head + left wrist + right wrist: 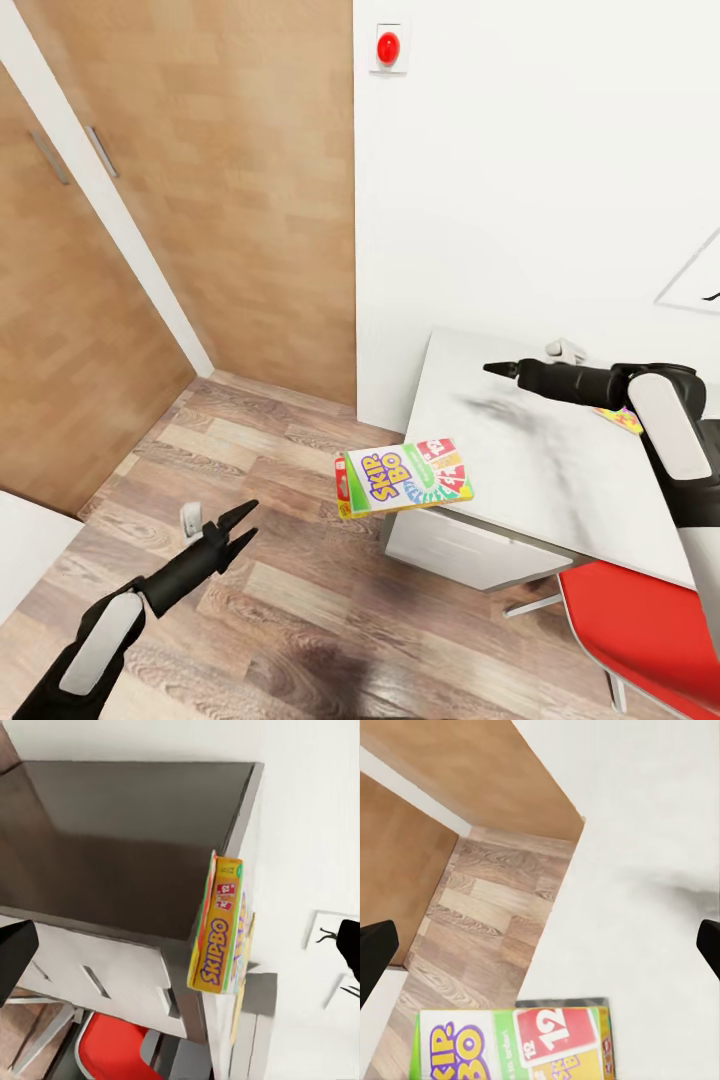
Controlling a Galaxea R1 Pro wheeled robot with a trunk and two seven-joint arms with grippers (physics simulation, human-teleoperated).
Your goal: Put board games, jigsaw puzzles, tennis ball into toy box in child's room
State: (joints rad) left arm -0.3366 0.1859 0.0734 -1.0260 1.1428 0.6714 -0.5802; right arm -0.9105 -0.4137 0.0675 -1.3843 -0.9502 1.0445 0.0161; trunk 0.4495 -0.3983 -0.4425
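The Skip-Bo box [405, 477] lies flat on the table [520, 450], its near end jutting past the table's edge over the wood floor [270, 580]. It is a thin box, yellow and green with a red panel showing "12". The left gripper [243, 527] hovers open and empty, high over the floor, the box ahead of it. The right gripper [497, 369] hangs above the tabletop beyond the box, open, holding nothing.
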